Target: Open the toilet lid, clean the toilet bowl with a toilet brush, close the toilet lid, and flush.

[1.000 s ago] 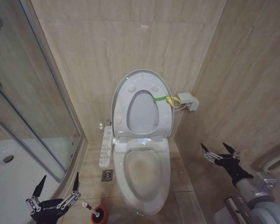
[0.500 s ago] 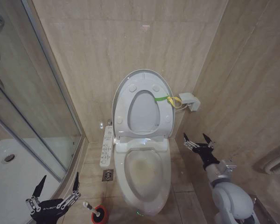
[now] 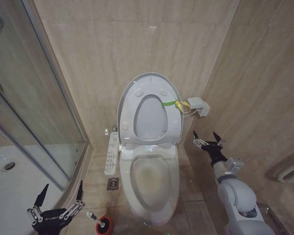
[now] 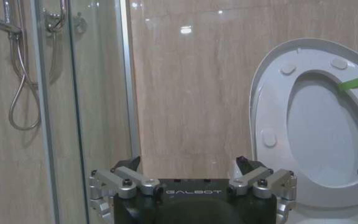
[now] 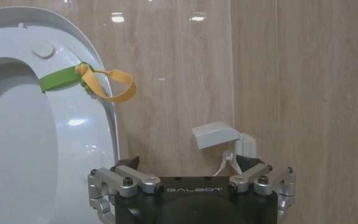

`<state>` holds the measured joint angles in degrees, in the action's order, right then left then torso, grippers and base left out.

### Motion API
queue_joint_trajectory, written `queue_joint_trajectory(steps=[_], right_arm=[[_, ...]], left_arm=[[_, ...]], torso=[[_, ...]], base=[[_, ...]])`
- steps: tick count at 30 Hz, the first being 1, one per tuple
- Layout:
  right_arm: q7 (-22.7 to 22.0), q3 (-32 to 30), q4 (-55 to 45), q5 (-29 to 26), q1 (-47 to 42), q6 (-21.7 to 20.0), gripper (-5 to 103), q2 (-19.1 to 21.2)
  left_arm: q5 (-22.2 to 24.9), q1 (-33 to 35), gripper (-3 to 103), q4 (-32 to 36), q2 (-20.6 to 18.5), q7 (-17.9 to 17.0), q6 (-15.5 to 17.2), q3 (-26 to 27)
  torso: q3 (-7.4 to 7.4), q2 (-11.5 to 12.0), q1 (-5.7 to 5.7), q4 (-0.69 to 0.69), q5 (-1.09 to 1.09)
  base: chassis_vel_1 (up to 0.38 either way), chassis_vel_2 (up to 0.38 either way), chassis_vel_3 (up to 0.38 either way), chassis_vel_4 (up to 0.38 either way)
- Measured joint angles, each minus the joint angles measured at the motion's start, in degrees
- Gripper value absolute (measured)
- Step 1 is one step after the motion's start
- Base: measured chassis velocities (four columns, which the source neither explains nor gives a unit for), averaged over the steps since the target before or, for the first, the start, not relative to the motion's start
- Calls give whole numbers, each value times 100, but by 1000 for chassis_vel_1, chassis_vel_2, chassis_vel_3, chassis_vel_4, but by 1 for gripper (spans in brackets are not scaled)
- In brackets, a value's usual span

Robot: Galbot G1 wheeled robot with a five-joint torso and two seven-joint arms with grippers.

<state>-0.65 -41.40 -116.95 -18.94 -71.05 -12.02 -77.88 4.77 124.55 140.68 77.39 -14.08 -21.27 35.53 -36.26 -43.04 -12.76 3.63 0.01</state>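
The first step looks done: the lid (image 3: pixel 148 110) stands upright against the beige stone-look wall tiles (image 3: pixel 112 44), a glossy white plastic oval with round bumpers and a green-and-yellow band (image 3: pixel 176 104) tied at its right edge, the seat ring raised with it. Below it the bowl (image 3: pixel 153 178), smooth white ceramic in a long oval, lies open with a faint brownish stain inside (so scrubbing, closing and flushing are all left, by my reading). The right gripper (image 3: pixel 207 139) hovers right of the bowl near the wall, jaws apart and empty. The left gripper (image 3: pixel 59 196) hangs low at the shower's glass edge, jaws apart too, just beside the brush (image 3: pixel 94 218), whose thin white handle leans out of a squat red holder (image 3: pixel 106 226) on the floor, untouched.
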Motion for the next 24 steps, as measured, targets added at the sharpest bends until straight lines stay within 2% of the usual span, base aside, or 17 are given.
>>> queue_joint_trajectory(steps=[5, 7, 15, 19, 21, 24], right_arm=[[-14, 67, 227, 10, 277, 36, 100, 23], [-28, 143, 487, 40, 701, 86, 100, 62], [-32, 167, 565, 51, 826, 97, 100, 66], [-34, 214, 733, 70, 997, 128, 100, 66], [-35, 239, 836, 83, 1101, 149, 100, 65], [-39, 418, 1515, 186, 1817, 271, 100, 47]], left_arm=[[0, 0, 100, 0, 0, 0, 0, 0], [0, 0, 100, 0, 0, 1, 0, 0], [0, 0, 100, 0, 0, 0, 0, 0], [0, 0, 100, 0, 0, 0, -1, 0], [0, 0, 100, 0, 0, 0, 0, 0], [0, 0, 100, 0, 0, 0, 0, 0]], torso=[[1, 0, 1, 5, 0], [1, 0, 0, -4, -1], [1, 0, 1, 2, -1], [0, 0, 1, -1, -1], [1, 0, 1, 3, -1], [0, 0, 1, 1, 0]], base=[[0, 0, 0, 0], [0, 0, 0, 0], [0, 0, 0, 0], [0, 0, 0, 0], [0, 0, 0, 0], [0, 0, 0, 0]])
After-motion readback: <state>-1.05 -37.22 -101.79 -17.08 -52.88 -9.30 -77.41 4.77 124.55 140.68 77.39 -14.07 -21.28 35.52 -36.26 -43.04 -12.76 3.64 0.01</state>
